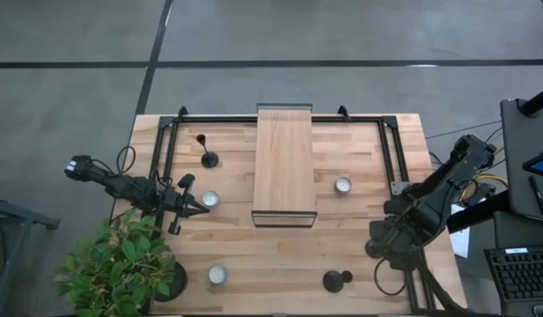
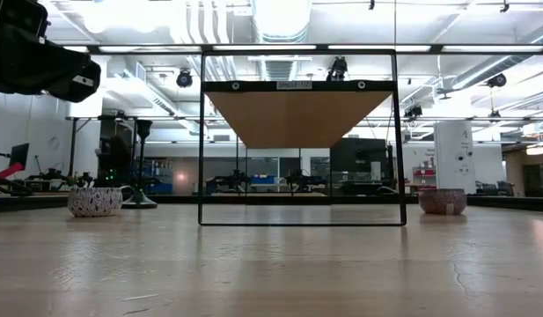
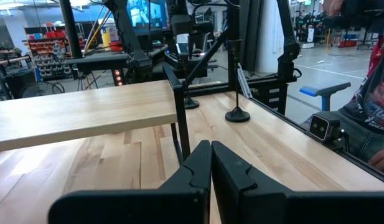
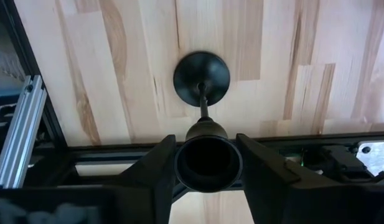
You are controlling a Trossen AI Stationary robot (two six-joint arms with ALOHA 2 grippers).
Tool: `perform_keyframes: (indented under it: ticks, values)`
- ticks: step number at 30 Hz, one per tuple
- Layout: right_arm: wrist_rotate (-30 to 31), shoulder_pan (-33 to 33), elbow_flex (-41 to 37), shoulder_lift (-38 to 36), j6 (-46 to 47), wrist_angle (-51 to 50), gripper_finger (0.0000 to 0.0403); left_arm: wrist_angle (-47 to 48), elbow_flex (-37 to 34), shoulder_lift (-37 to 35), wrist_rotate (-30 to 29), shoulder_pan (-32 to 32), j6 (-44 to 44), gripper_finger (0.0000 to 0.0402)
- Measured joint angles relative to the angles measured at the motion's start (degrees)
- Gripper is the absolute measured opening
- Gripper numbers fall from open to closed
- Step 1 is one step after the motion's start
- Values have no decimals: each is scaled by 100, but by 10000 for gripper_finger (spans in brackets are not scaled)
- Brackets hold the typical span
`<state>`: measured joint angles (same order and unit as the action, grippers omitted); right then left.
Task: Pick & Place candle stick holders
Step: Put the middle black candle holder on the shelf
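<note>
Lower right of the table, your right gripper (image 4: 207, 163) clamps a candle stick holder's (image 4: 202, 78) cup for lifting; left gripper (image 3: 210, 165) waits closed.

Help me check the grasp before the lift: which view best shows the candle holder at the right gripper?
The right wrist view: the candle holder stands upright, its cup top between the right gripper's fingers. The high view shows it small beside that gripper. The low and left wrist views miss it.
</note>
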<state>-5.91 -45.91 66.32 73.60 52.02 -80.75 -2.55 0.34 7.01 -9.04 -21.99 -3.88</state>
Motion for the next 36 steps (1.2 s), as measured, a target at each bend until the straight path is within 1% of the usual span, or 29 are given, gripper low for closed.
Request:
perform_keyframes:
  ticks: [4,10,13,16,20,26,29,34,36]
  values:
    - [0,2,0,0,-63,2,140,0,0,-1,0,0,0,10]
    - [59,24,0,-6,-348,-16,150,1,0,0,0,-1,1,10]
    - [147,153,30,-11,-609,-104,144,0,0,0,0,-1,0,10]
    - [192,367,217,-11,-793,-264,140,2,0,-1,0,1,1,10]
    - [334,676,627,-11,-1217,-365,146,2,0,0,0,-1,2,10]
    - [650,1364,1546,103,-2113,-679,145,2,0,0,0,1,2,10]
    - [691,1784,2057,256,-2518,-952,142,2,0,0,0,-1,2,10]
    - [716,2440,2835,575,-3297,-927,149,2,0,0,0,1,1,10]
    - [714,2688,3136,743,-3441,-933,150,2,0,0,0,0,2,10]
